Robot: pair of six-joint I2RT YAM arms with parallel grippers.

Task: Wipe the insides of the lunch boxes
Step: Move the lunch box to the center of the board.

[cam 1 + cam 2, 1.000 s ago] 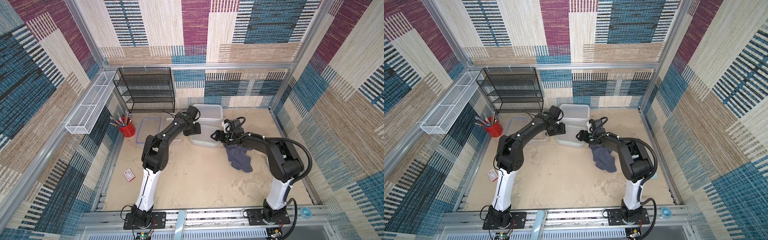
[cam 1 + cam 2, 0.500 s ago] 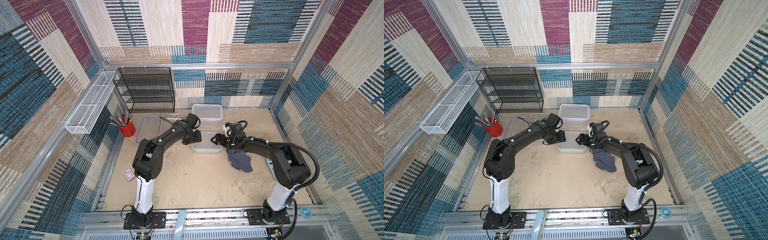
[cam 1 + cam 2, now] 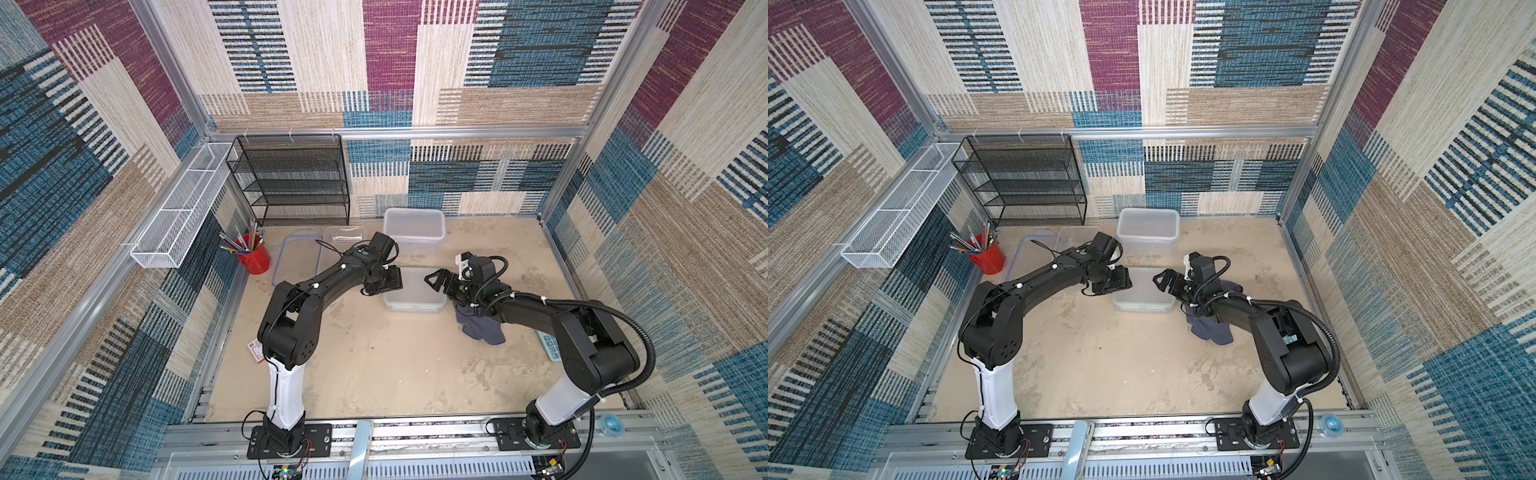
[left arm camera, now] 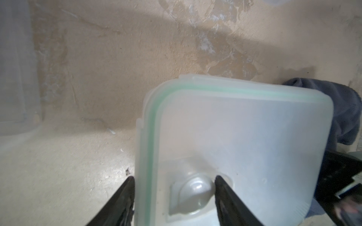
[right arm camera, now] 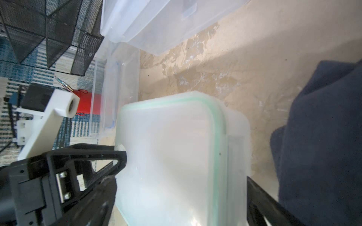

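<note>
The small lunch box sits centrally between both arms. The right gripper gapes wide around it, the left gripper half-open at its edge, grip unclear; unsteadied, it may skid once the cloth pushes

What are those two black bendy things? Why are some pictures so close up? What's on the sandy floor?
They are two robot arms. Two pictures look down from two cameras overhead; the two close-ups come from cameras on the arms' wrists. On the table lie a small green-rimmed lunch box, a deep tub, a clear shallow tub, a dark cloth and a red pencil cup. The left end effector straddles the small box's edge; whether it grips, I cannot tell. The right end effector is open around it.
</note>
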